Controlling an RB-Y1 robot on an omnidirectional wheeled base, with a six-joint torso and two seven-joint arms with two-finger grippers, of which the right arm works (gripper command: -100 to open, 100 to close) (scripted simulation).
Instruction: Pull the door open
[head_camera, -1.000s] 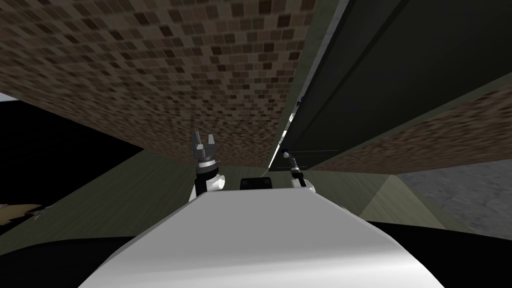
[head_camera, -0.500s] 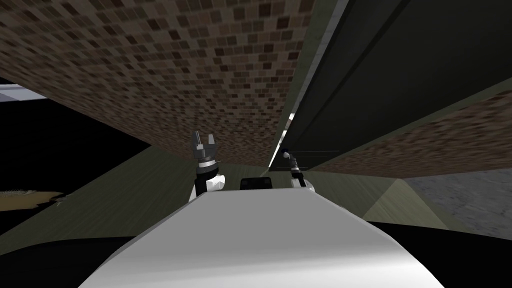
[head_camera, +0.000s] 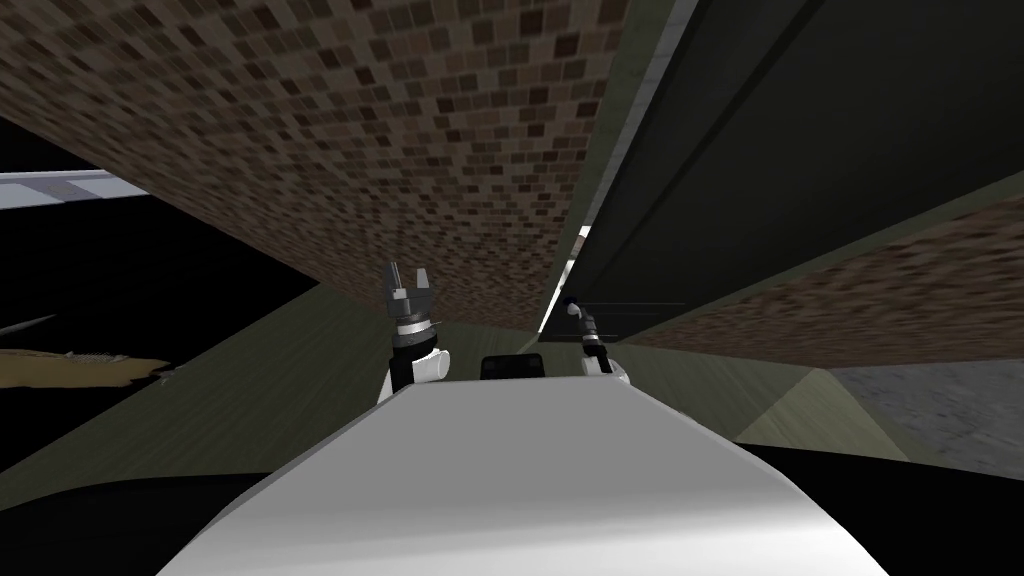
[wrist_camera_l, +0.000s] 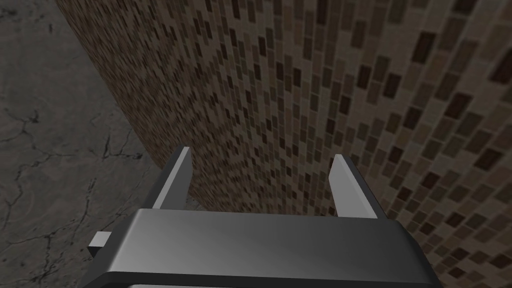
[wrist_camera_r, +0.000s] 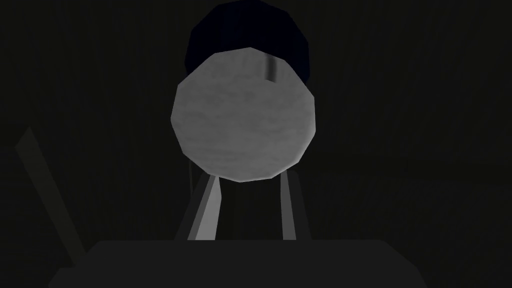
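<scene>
From the head: dark, plain door (head_camera: 800, 130) across the upper right, its long free edge slanting from the lower middle up to the top, a bright slit (head_camera: 562, 285) just beside that edge. Small knob (head_camera: 570, 302) low on the door near that edge, right gripper (head_camera: 574, 308) right at it, finger spacing too small to judge here. Left gripper (head_camera: 408, 283) raised well apart from the door, before a brown tiled wall (head_camera: 300, 130); black area (head_camera: 120, 270) off to the left. From the left wrist: left gripper (wrist_camera_l: 261, 155) with fingers (wrist_camera_l: 176, 180) spread wide, gripping nothing, touching nothing, facing the tiled wall (wrist_camera_l: 350, 75) beside a grey cracked surface (wrist_camera_l: 50, 125). From the right wrist: knob (wrist_camera_r: 243, 114) as a pale grey, faceted round disc, face-on, its axis pointing straight back along the gripper, dark collar (wrist_camera_r: 247, 22) behind it against the dim door (wrist_camera_r: 425, 100). Right gripper (wrist_camera_r: 245, 184) with fingers (wrist_camera_r: 207, 210) drawn in narrow, not around the knob but at the disc's lower edge, tips hidden behind the disc.
</scene>
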